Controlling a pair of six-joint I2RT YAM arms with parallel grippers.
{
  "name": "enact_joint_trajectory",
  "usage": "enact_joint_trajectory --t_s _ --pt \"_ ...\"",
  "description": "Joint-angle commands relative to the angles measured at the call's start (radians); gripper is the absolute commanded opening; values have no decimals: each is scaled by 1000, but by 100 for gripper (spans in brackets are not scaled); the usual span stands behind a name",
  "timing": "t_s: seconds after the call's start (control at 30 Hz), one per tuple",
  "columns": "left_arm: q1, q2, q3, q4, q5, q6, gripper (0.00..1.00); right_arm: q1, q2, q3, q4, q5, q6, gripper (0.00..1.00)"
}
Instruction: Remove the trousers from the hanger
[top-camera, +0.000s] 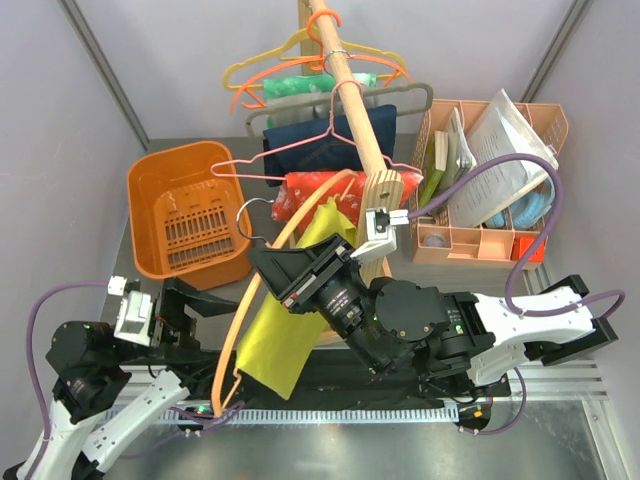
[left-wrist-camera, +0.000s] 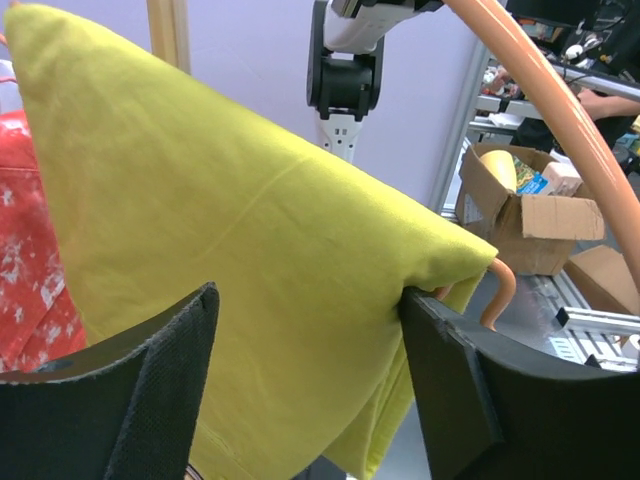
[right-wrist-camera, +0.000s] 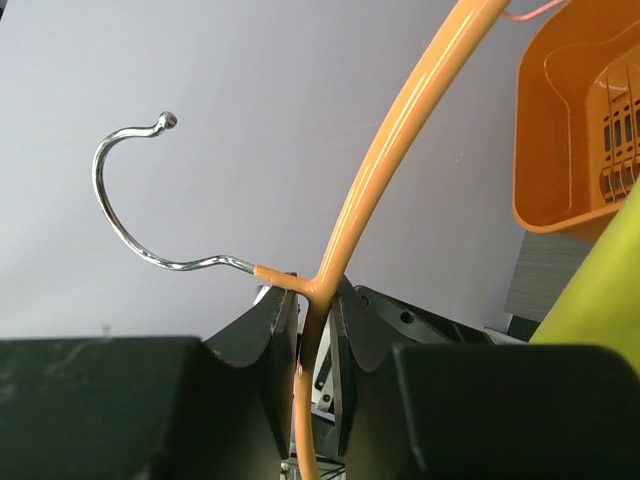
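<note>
You are holding the hanger (left-wrist-camera: 565, 110) with trousers (left-wrist-camera: 250, 260) draping over it.
Your right end effector (right-wrist-camera: 310, 310) is pinching its neck; your left end effector (left-wrist-camera: 308, 300) is gaping around the trousers' corner. The organizer (top-camera: 470, 245) is holding papers (top-camera: 500, 140).

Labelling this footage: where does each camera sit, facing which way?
Top external: above and behind, looking down; both arms, the hanger and the trousers show.
Left wrist: on the left arm, facing the trousers between its open jaws.
Right wrist: on the right arm, looking past jaws shut on the hanger.
Shared: all views show hanger and trousers.
</note>
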Motion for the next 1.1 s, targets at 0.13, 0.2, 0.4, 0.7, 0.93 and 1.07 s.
enact_joint_trajectory --t_s 0.13,0.2,0.4,0.7,0.93,1.07 --pt "6 13 -22 3 -54 66 73 3 -45 54 267 -3 9 1" --pt "6 28 -21 0 -67 80 74 3 -40 58 275 -6 5 1" --pt "6 54 -19 0 -98 125 84 3 -29 51 319 -2 -1 1" --pt "6 71 -45 96 -212 102 56 3 -9 43 362 9 13 1" --pt "6 40 -59 118 -117 102 75 3 -17 5 443 24 2 1" --pt "6 60 -62 147 -159 91 78 3 -9 -12 497 29 -2 1"
